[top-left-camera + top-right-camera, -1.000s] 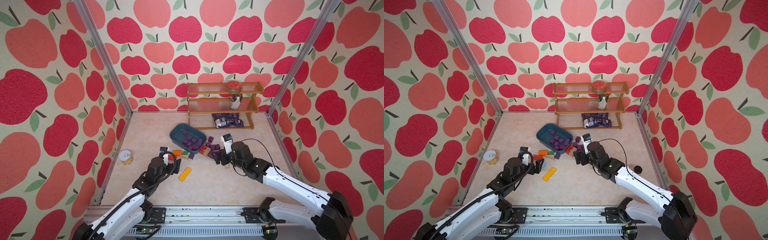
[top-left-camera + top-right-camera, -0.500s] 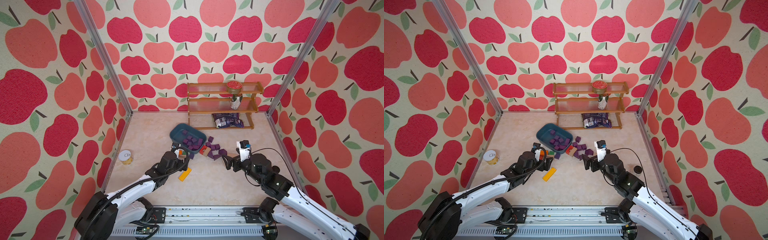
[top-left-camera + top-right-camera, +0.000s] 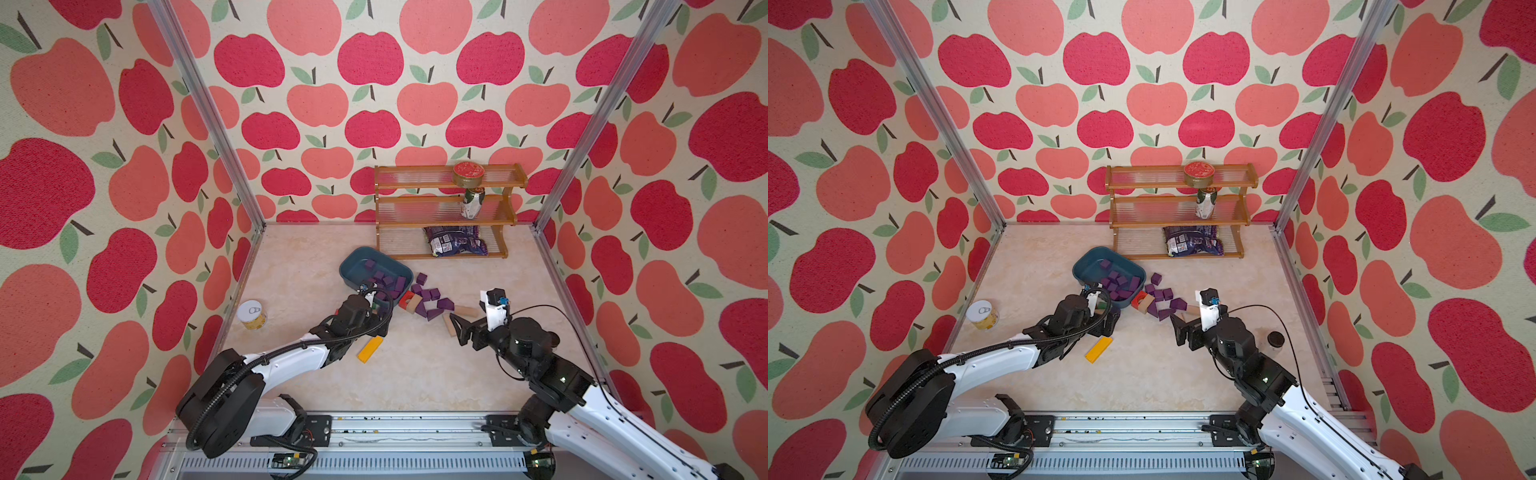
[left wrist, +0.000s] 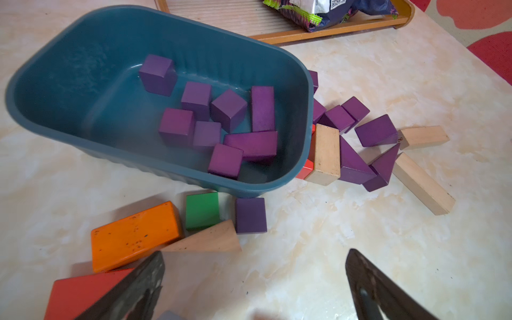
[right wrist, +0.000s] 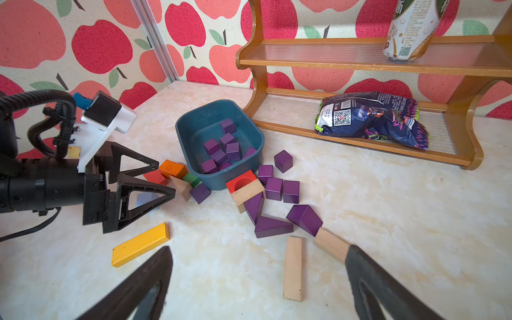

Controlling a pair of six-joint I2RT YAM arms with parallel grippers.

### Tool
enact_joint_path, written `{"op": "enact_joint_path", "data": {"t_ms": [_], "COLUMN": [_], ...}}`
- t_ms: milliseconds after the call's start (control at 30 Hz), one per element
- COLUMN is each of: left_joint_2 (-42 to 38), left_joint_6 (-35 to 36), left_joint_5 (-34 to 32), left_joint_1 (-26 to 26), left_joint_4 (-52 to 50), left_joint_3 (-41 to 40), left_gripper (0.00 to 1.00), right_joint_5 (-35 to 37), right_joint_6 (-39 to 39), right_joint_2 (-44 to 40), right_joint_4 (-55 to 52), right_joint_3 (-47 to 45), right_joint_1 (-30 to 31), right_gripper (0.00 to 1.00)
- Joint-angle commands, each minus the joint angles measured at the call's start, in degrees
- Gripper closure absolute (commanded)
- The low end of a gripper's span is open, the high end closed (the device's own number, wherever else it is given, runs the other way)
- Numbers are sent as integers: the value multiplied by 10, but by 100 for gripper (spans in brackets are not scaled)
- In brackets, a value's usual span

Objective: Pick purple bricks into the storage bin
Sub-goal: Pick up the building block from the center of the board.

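Other blocks crowd around the storage bin (image 3: pixel 353 266), which sits mid-counter (image 3: pixel 415 386), just near and left of the wooden rack (image 3: pixel 415 200). At its near wall an orange block (image 4: pixel 133 235), a green block (image 4: pixel 202 210) and a tan wedge (image 4: pixel 210 239) press around one lone purple cube (image 4: pixel 250 214). At the bin's near right corner a red arch block (image 5: pixel 241 180) and a tan block (image 5: pixel 248 194) lie between the bin and the loose purple bricks (image 5: pixel 274 188). Two tan bars (image 5: pixel 293 268) lie nearer, and a yellow bar (image 5: pixel 140 243) lies to their left.

The purple bricks are matte and dark. Cubes and two longer pieces are piled toward the bin's right end. More cubes and a few wedges are scattered on the counter just right of it.

The left end effector (image 4: pixel 255 257) hangs just near of the orange and green blocks, jaws wide, holding nothing. The right end effector (image 5: pixel 259 249) is just near of the tan bars, likewise spread wide and empty.
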Motion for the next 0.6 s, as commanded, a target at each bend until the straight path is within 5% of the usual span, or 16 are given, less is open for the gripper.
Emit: {"op": "enact_joint_path", "data": {"t_ms": [0, 167, 367, 567], "left_joint_2": [14, 34, 52, 64], "left_joint_6": [10, 9, 19, 31], "left_joint_5": [29, 54, 70, 76], "left_joint_1": [-3, -5, -5, -3], "left_joint_4": [16, 24, 15, 21], "left_joint_3": [13, 17, 23, 23], "left_gripper": [1, 4, 33, 43], "right_joint_5": [14, 15, 18, 30], "right_joint_6": [-10, -11, -5, 1], "right_joint_2": [-10, -16, -16, -20], "right_joint_4": [-6, -7, -9, -14], "right_joint_3": [-11, -17, -19, -22], "right_joint_1": [-2, -4, -7, -11], "right_gripper": [1, 1, 1, 1]}}
